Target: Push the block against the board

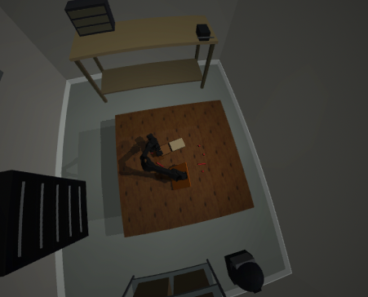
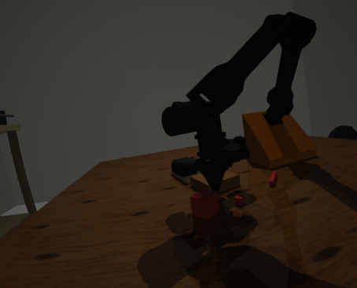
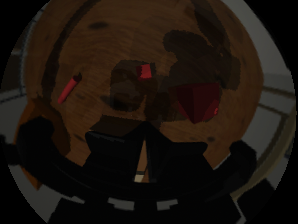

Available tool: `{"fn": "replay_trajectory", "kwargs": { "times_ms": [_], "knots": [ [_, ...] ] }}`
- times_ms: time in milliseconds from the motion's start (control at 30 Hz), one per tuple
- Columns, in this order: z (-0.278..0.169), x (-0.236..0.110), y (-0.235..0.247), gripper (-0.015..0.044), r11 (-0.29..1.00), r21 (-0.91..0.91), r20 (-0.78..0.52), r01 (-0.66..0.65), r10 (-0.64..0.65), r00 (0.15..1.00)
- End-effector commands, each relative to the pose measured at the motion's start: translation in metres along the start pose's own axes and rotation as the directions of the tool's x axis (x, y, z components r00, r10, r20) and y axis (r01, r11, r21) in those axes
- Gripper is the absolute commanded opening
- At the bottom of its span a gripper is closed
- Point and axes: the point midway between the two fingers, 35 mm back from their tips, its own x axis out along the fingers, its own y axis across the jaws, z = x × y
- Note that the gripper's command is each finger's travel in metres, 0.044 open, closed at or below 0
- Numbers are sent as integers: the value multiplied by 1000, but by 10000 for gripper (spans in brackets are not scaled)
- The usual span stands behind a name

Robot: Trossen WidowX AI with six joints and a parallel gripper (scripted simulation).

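Note:
The square block [image 2: 203, 204] [image 3: 197, 102] is red and sits on the wooden table top [image 2: 105, 206]. The board [image 1: 177, 144] [image 2: 230, 180] is a flat tan slab lying just beyond the block, with a small gap between them. My gripper [image 2: 215, 186] [image 3: 145, 124] is shut on nothing and points straight down. Its tips are low at the block's far top edge, between block and board. I cannot tell whether they touch the block. In the top view the dark arm [image 1: 149, 140] hides the block and the board's left end.
The arm's orange base [image 1: 181, 182] [image 2: 279, 142] stands to the right of the board. A red stick [image 2: 272, 178] [image 3: 68, 87] and small red bits [image 2: 239, 200] [image 1: 201, 164] lie near the board. A shelf table [image 1: 145, 37] stands off the table.

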Motion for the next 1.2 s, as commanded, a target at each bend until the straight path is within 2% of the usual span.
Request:
{"fn": "replay_trajectory", "kwargs": {
  "times_ms": [0,267,1167],
  "knots": [
    [-8,1,0,0,1000,-1,-2,-2,2,1000],
    [-15,2,-1,0,1000,-1,-3,-2,2,1000],
    [28,1,-2,0,1000,-1,1,-1,1,1000]
  ]
}}
